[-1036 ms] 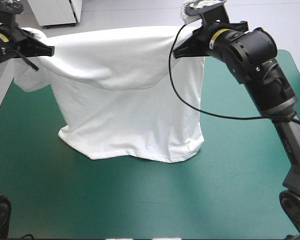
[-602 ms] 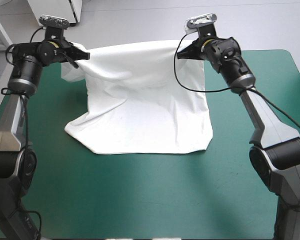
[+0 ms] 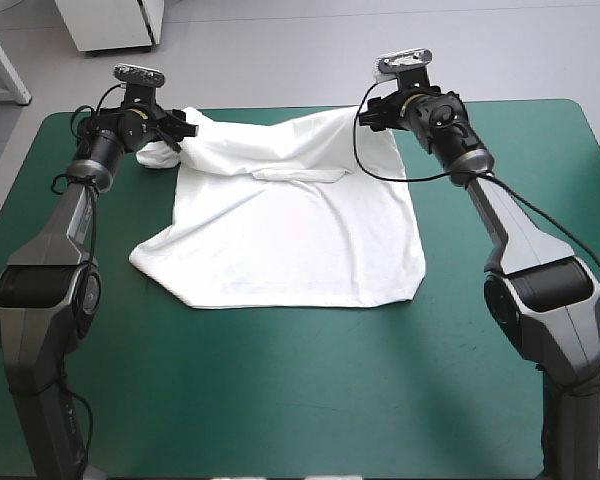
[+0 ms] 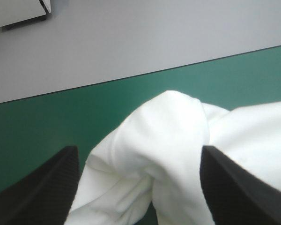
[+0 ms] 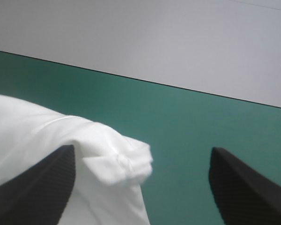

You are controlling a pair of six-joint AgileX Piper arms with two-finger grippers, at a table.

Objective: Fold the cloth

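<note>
The white T-shirt (image 3: pixel 290 240) lies spread on the teal-green cover, hem toward the near side, its upper part rumpled near the far edge. My left gripper (image 3: pixel 183 127) hovers low at the shirt's far left corner, where a bunched sleeve (image 3: pixel 160 155) sits. In the left wrist view the left gripper (image 4: pixel 138 154) is open, a loose white fold of the T-shirt (image 4: pixel 164 140) between and ahead of its fingers. My right gripper (image 3: pixel 372 113) is at the far right corner. It too is open (image 5: pixel 141 152), and the T-shirt's sleeve tip (image 5: pixel 117 161) lies free between its fingers.
The table's far edge (image 3: pixel 280 108) runs just behind both grippers. Bare teal-green cover (image 3: pixel 280 400) stretches from the shirt's hem to the near edge and along both sides.
Earlier both grippers held the shirt up by its shoulders. They have come down toward the far edge, laid the shirt on the table, opened and let go.
</note>
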